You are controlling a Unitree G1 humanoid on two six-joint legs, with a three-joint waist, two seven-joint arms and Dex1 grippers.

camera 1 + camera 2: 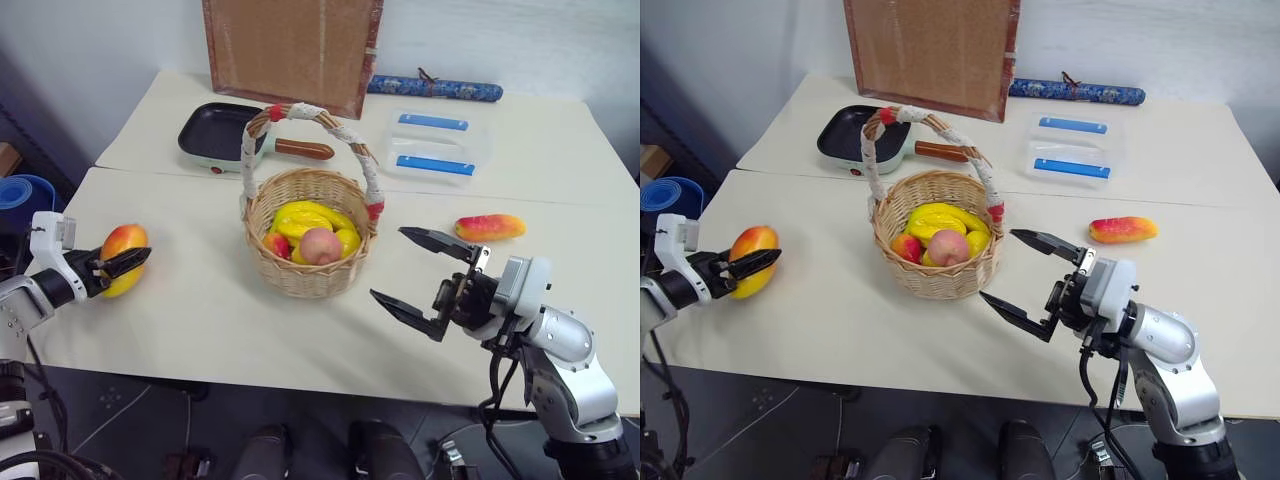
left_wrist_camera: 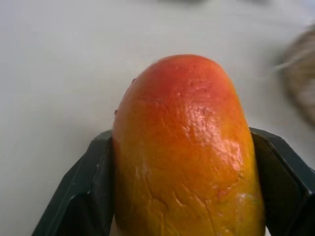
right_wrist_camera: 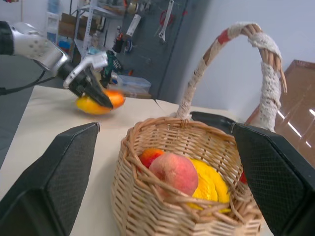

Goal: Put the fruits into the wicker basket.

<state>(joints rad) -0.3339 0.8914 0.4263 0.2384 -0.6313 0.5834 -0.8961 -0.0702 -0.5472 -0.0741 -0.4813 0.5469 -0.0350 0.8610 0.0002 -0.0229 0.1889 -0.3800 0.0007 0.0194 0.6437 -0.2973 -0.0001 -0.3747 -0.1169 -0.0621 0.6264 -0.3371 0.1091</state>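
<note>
Wicker basket [image 1: 306, 262]: one, mid-table; holds one banana bunch [image 1: 312, 222], one peach [image 1: 320, 245] and one small red fruit [image 1: 277, 244].
Plump mango [image 1: 123, 258]: one, well left of the basket, clamped between the fingers of the left gripper [image 1: 128, 262].
Slim mango [image 1: 489, 228]: one, on the table right of the basket, untouched.
Right gripper [image 1: 418, 275]: jaws spread wide, empty, just right of the basket.
</note>
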